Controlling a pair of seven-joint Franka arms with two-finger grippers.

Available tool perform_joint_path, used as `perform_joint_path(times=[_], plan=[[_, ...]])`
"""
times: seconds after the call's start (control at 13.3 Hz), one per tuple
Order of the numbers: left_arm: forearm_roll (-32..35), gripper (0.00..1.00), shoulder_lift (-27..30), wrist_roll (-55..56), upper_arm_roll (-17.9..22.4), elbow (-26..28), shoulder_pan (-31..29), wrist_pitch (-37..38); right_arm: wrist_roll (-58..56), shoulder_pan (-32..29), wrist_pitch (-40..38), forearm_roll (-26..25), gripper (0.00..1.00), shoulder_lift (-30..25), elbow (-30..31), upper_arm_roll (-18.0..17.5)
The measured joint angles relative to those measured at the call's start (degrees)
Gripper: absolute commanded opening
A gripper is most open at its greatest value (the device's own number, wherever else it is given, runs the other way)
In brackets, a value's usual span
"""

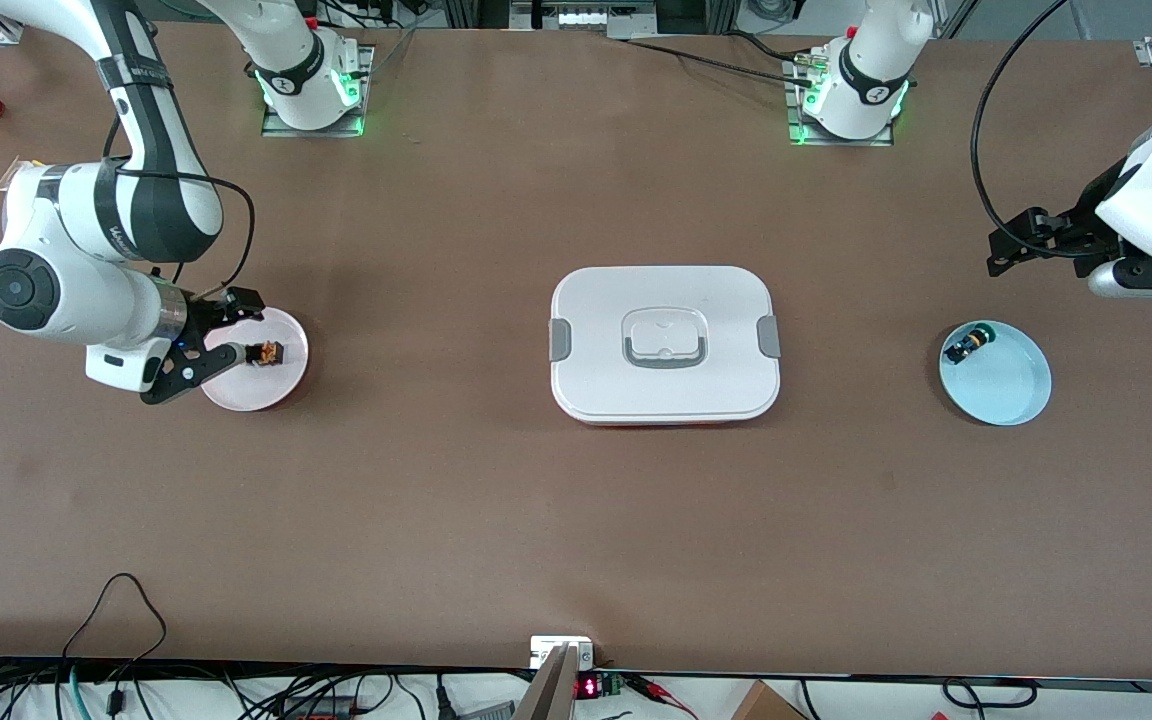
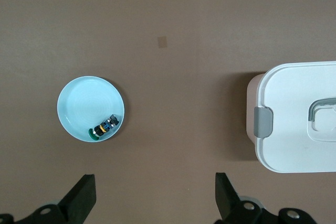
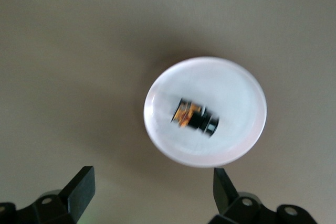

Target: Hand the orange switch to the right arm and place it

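— Looking across the tabletop (image 1: 436, 500), we find the orange switch (image 1: 266, 352) lying on its side in the pink dish (image 1: 281, 385) at the right arm's end. Where do we see the right claw (image 1: 211, 345)?

— We see it well above that dish, at the rim toward the right arm's end of the tabletop, its fingers spread wide with nothing between them. In the right wrist view the switch (image 3: 194, 117) lies in the middle of the dish (image 3: 236, 82), and both black fingers (image 3: 79, 190) stand apart at the edge of the view, clear of the switch.

— And the left claw (image 1: 1021, 240)?

— We find it up over bare tabletop at the left arm's end; that arm waits. Its fingers (image 2: 81, 198) are also wide apart and hold nothing.

— What else do we have?

— We have a pale blue dish (image 1: 1011, 385) at the left arm's end, with a green-capped switch (image 1: 968, 345) lying against its rim. The left wrist view shows that switch (image 2: 105, 127) in the dish (image 2: 84, 100) too. Between the two dishes, in the middle of the tabletop, sits a white lidded box (image 1: 665, 345) with grey latches and a handle recessed in its lid; it is well apart from both dishes.
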State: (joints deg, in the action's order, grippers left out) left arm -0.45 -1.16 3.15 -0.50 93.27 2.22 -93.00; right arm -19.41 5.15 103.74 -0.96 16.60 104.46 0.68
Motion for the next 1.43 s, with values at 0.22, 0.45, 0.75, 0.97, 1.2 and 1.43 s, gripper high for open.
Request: perform_joint_path(times=[0.22,0.45,0.75,0.97,1.2,1.43], plan=[[0.0,1.0,0.0,0.0,-0.05,-0.02,0.01,0.07,10.48,1.09,-10.07,-0.03,1.0,-0.52,-4.03,-0.01],[0.0,1.0,0.0,0.0,-0.08,-0.06,0.01,0.14,12.25,2.27,-18.54,-2.54,1.0,-1.75,-11.33,-0.02],[0.0,1.0,0.0,0.0,-0.09,-0.11,0.01,1.28,12.87,2.29,-20.99,-4.05,1.0,-2.67,-20.29,0.72],[0.0,1.0,0.0,0.0,-0.09,-0.15,0.01,1.44,13.48,1.53,-21.11,-4.0,1.0,-3.17,-23.19,1.88],[0.0,1.0,0.0,0.0,-0.14,-0.16,0.01,1.47,17.37,1.07,-18.43,-3.94,1.0,-4.96,-20.75,2.15],[0.0,1.0,0.0,0.0,-0.16,-0.2,0.01,1.48,17.86,-0.45,-11.49,-3.52,1.0,-10.11,-11.41,2.38]])
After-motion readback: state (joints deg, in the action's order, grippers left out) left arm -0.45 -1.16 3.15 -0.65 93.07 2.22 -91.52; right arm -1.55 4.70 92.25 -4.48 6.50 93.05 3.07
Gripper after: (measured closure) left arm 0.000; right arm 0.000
